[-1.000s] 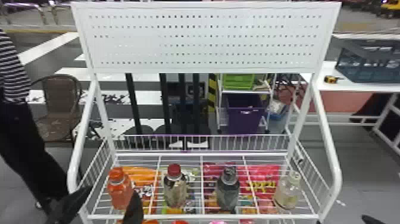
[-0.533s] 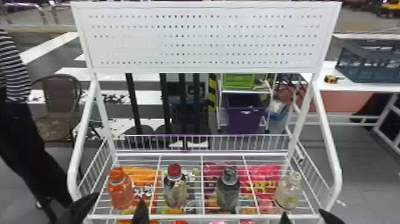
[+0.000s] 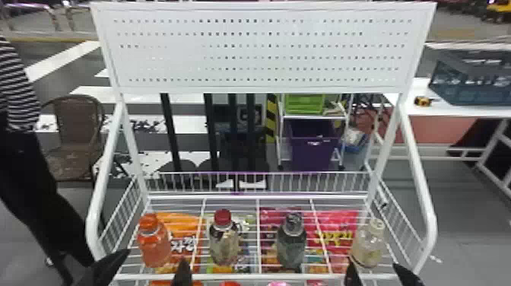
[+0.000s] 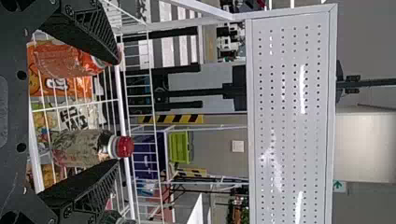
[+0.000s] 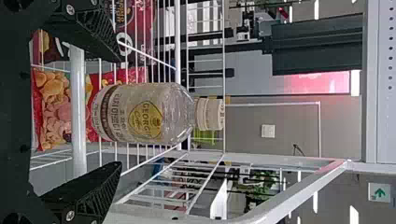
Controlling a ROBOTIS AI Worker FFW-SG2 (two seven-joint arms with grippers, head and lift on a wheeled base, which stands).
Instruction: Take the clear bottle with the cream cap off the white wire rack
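Note:
The clear bottle with the cream cap (image 3: 368,243) stands upright at the right end of the white wire rack (image 3: 258,277). My right gripper (image 3: 374,272) is open at the rack's front edge, just before that bottle. In the right wrist view the clear bottle (image 5: 144,113) lies beyond and between the spread fingers of my right gripper (image 5: 120,112), with nothing held. My left gripper (image 3: 152,268) stands open at the rack's front left, by the orange bottle. In the left wrist view my left gripper (image 4: 116,112) has its fingers wide apart, holding nothing.
On the same shelf stand an orange bottle (image 3: 154,243), a red-capped bottle (image 3: 223,239) and a dark bottle (image 3: 292,241). Snack bags (image 3: 338,235) show under the wires. White side frames (image 3: 420,182) bound the rack, and a perforated panel (image 3: 262,53) rises behind.
My right gripper has come in from the lower right to the front of the clear bottle. The left gripper has barely moved. The bottles have stayed in place.

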